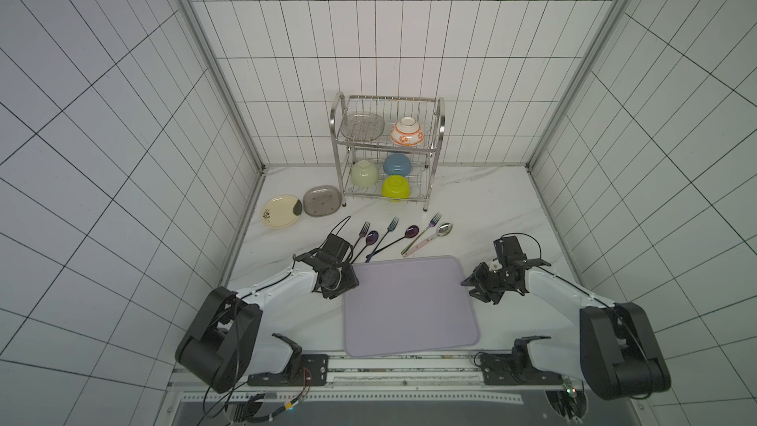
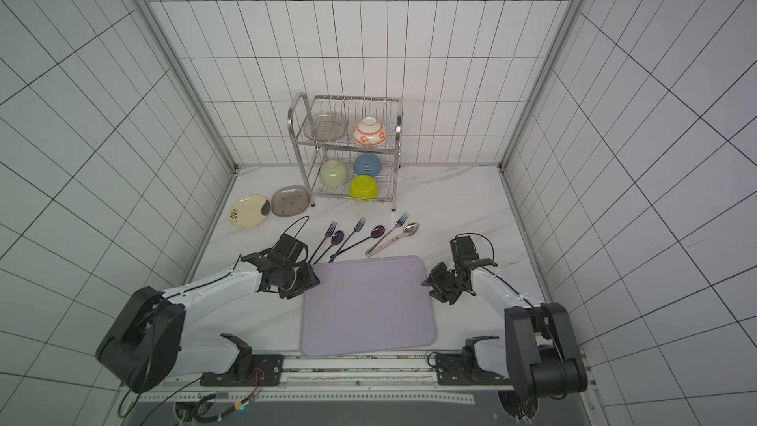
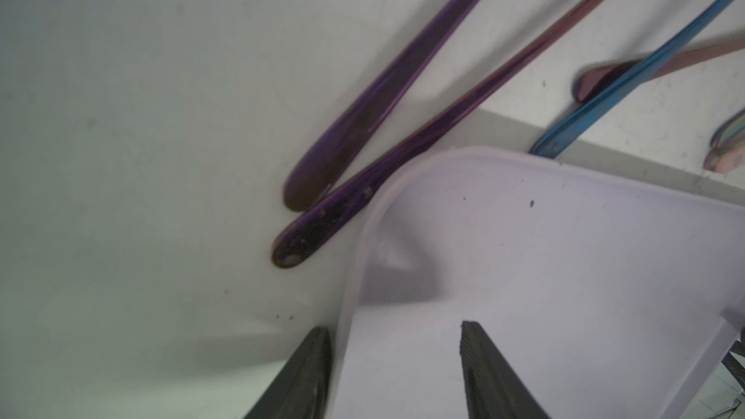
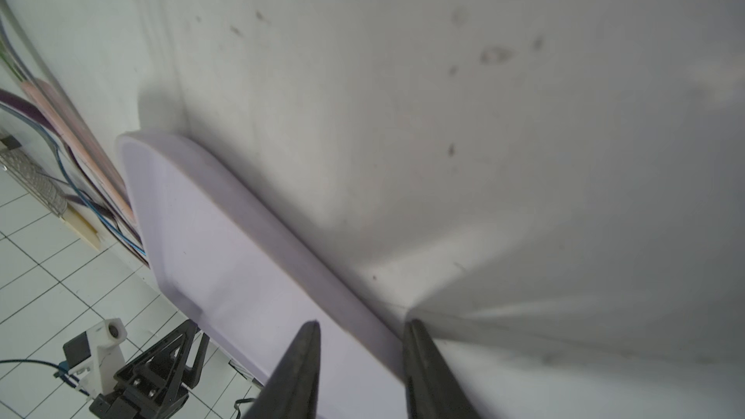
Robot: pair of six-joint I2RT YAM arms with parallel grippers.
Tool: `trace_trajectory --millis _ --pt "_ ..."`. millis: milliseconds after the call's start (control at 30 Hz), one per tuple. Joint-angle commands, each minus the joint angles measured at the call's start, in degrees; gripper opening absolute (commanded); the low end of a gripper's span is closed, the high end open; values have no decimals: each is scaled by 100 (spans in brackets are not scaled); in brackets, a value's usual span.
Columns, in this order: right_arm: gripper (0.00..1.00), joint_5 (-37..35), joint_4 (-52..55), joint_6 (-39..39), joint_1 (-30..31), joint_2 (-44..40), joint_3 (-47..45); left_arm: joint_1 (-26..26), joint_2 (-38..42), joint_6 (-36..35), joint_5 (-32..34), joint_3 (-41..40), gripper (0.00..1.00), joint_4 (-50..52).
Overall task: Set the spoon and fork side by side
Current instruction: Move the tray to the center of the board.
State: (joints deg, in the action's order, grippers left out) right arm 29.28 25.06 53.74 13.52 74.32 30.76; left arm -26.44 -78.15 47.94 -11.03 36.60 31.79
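And there was the cutlery, all six pieces fanned across the worktop [image 1: 491,206] at the 12 o'clock side of the lilac mat [image 1: 409,309]: purple fork [image 1: 363,228], purple spoon [image 1: 372,237], blue fork [image 1: 393,223], dark spoon [image 1: 411,232], a third fork [image 1: 435,219] and the silver spoon [image 1: 444,229]. None of them lay on the mat.

The left tool [image 3: 393,328] was low at the mat's 10 o'clock corner. Its jaws were apart and astride the rim, grasping nothing. Its wrist view showed two purple handles just beside that corner, the nearer one right against the rim.

At 2 o'clock the right tool [image 4: 361,328] straddled the mat's edge too, with a narrower gap. Whether it pinched the rim, I couldn't tell.

Further back at 12 o'clock stood the dish rack [image 1: 440,124]. A cream plate [image 1: 278,215] and a grey dish [image 1: 323,200] lay at 10 o'clock.
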Motion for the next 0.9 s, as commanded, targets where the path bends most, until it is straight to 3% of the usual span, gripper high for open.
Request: trace_trajectory --millis 0,233,600,733,867 --pt "32 -421 -164 -43 66 408 61 17 -323 -160 -133 206 51 -507" --pt "31 -379 34 -56 80 534 131 136 -593 -393 -107 495 50 -361" --pt "32 -437 367 433 229 -675 -690 375 -159 -557 -57 234 63 -76" --pt "40 -562 715 234 235 -792 -562 378 183 -755 202 510 74 509" --pt "49 -1152 1420 -512 226 -719 45 377 509 -1100 845 1106 79 1370"
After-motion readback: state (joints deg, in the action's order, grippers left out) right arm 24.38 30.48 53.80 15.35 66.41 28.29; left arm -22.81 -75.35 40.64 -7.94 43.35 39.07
